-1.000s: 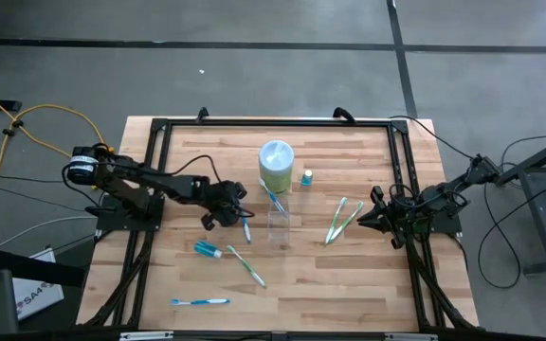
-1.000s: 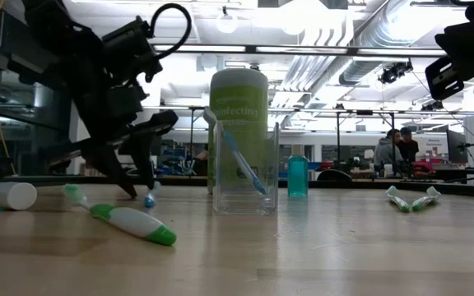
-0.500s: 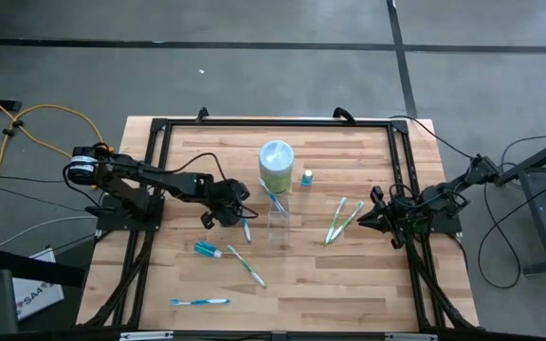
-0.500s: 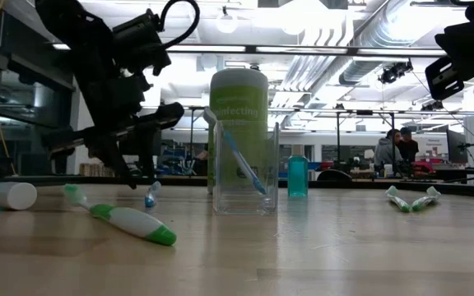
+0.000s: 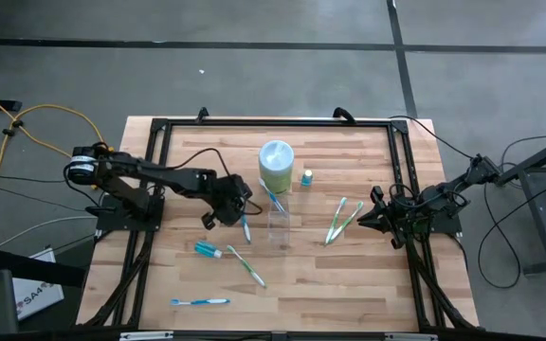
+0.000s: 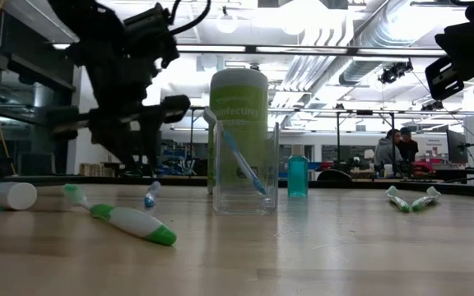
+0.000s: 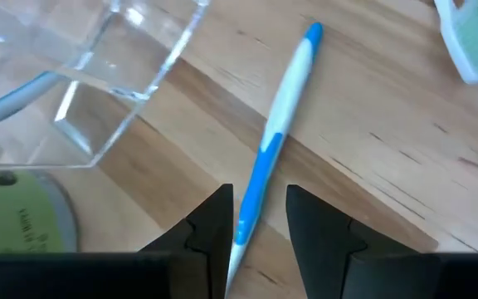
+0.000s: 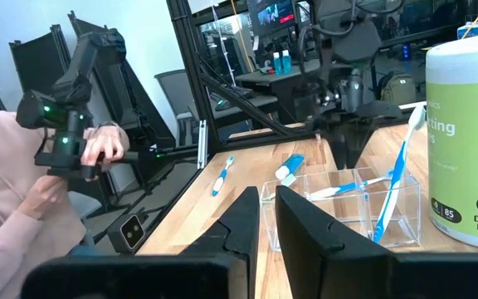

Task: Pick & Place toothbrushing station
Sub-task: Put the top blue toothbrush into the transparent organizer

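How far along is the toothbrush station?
Done: one blue toothbrush stands in the clear tumbler. In hand: nothing gripped; the left claw is open, hovering above a blue-and-white toothbrush lying beside the tumbler. Left: that brush, the green toothbrush and another blue one nearer the front, two green ones by the waiting right claw, plus a toothpaste tube and a small bottle.

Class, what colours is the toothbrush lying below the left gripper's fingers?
Blue and white: the slim toothbrush has a blue handle with white sections, clearest in the left wrist view.
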Controlling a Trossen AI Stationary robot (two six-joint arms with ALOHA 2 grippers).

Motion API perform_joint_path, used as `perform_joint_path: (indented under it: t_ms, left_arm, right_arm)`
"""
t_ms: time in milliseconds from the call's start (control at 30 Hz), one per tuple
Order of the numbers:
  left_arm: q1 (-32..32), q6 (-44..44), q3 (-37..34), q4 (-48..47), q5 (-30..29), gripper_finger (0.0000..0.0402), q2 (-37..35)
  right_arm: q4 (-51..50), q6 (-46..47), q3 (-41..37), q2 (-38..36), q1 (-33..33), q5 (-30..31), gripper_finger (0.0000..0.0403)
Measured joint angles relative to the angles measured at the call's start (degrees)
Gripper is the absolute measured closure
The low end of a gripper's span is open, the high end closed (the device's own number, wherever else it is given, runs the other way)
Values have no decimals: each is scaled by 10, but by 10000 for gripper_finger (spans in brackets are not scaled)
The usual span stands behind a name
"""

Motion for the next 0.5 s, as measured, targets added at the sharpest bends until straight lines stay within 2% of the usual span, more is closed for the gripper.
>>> perform_joint_path:
  t_ms: [200,333,500]
  left_arm:
    - [-5,-11,41,-58,3,293,12]
    - [-5,-22,63,-94,3,293,50]
    - [-4,-12,73,-93,3,293,65]
  right_arm:
    - [0,0,0,0,0,0,366]
    - [0,0,0,0,0,0,366]
    - [-1,0,0,0,0,0,366]
